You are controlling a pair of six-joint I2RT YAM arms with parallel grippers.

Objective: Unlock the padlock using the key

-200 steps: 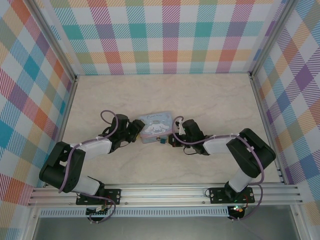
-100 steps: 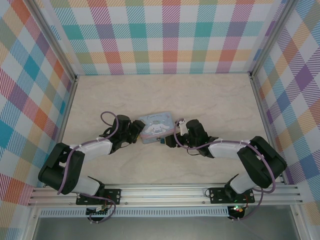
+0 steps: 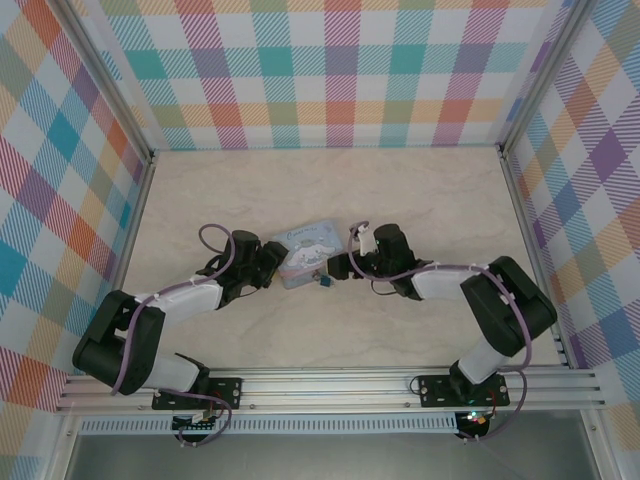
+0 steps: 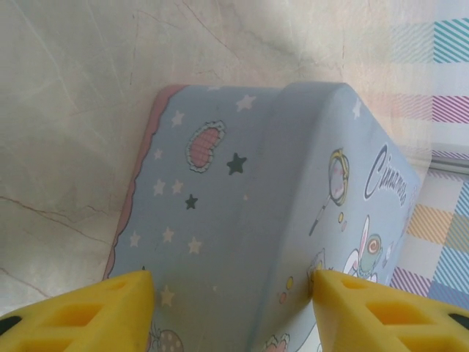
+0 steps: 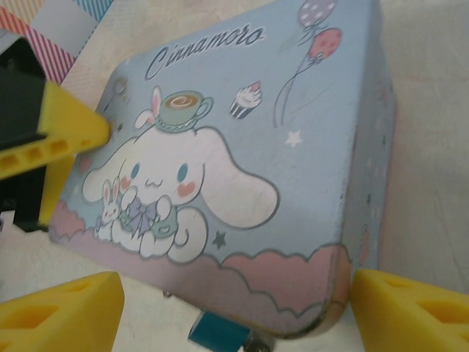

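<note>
The pale blue cartoon tin (image 3: 306, 253) lies mid-table. At its near edge hangs the padlock (image 3: 326, 281), a tiny bluish block. In the right wrist view the padlock (image 5: 215, 334) peeks out from under the tin's pink rim (image 5: 293, 286), with a bit of silvery metal beside it. I cannot make out the key. My left gripper (image 3: 274, 262) is shut on the tin's left end, its yellow fingers (image 4: 80, 308) pressed on both sides of the tin (image 4: 242, 220). My right gripper (image 3: 339, 266) stands open at the tin's right end, its midpoint (image 5: 234, 315) above the padlock and nothing between its fingers.
The marble-look table (image 3: 420, 200) is fenced by checkered walls (image 3: 330, 70) at the back and sides and an aluminium rail (image 3: 330, 385) at the near edge. The left gripper's yellow finger (image 5: 66, 128) shows against the tin in the right wrist view.
My right gripper has opened wide and shifted slightly back along the tin's right end. The left gripper keeps its hold on the tin.
</note>
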